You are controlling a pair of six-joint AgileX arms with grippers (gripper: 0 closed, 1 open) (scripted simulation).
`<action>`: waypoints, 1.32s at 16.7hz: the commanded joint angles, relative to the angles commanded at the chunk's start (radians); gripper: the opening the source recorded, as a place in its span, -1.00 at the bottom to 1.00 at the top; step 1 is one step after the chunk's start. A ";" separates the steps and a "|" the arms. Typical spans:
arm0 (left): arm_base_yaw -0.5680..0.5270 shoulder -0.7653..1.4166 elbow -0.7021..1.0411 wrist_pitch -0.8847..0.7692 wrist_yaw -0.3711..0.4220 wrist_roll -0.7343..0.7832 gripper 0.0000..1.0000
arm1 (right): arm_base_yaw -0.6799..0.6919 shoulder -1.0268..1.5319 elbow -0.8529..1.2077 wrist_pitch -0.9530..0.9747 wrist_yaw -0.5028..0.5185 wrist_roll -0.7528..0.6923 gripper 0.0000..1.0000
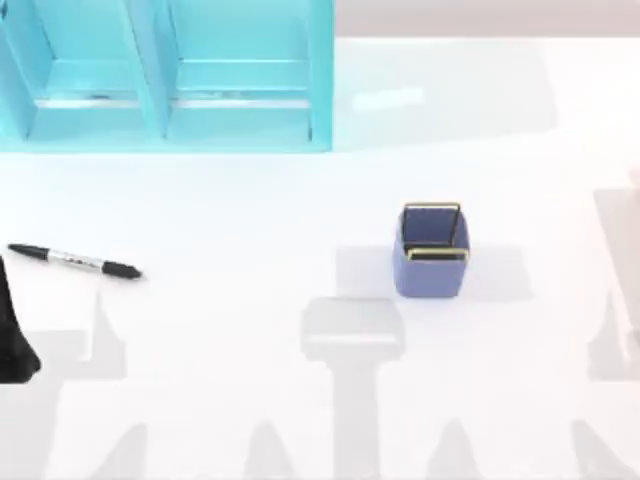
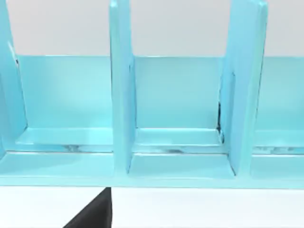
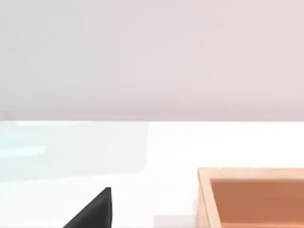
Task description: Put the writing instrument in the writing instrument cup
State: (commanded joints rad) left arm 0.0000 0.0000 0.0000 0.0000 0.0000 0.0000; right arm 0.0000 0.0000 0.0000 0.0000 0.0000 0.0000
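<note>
The marker pen [image 1: 75,261] lies flat, far left of the cup [image 1: 432,252]; left hand [image 1: 15,335] waits close beside it, finger state untellable.

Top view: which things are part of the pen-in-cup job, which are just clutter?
Job:
- slim grey-barrelled marker pen with black cap, lying flat at table left
- small square blue-purple cup with gold wire rim, upright, right of centre
- left arm's tool, just below the pen

Clutter:
- large turquoise shelf unit, back left
- shallow orange-brown tray, right wrist view
</note>
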 joint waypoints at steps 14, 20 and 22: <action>0.070 0.760 0.124 0.309 0.170 -0.677 1.00 | 0.000 0.000 0.000 0.000 0.000 0.000 1.00; 0.109 1.257 0.195 0.494 0.279 -1.097 1.00 | 0.000 0.000 0.000 0.000 0.000 0.000 1.00; 0.119 1.367 0.216 0.544 0.306 -1.199 1.00 | 0.000 0.000 0.000 0.000 0.000 0.000 1.00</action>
State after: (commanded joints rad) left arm 0.1194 1.3674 0.2164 0.5439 0.3056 -1.1989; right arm 0.0000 0.0000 0.0000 0.0000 0.0000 0.0000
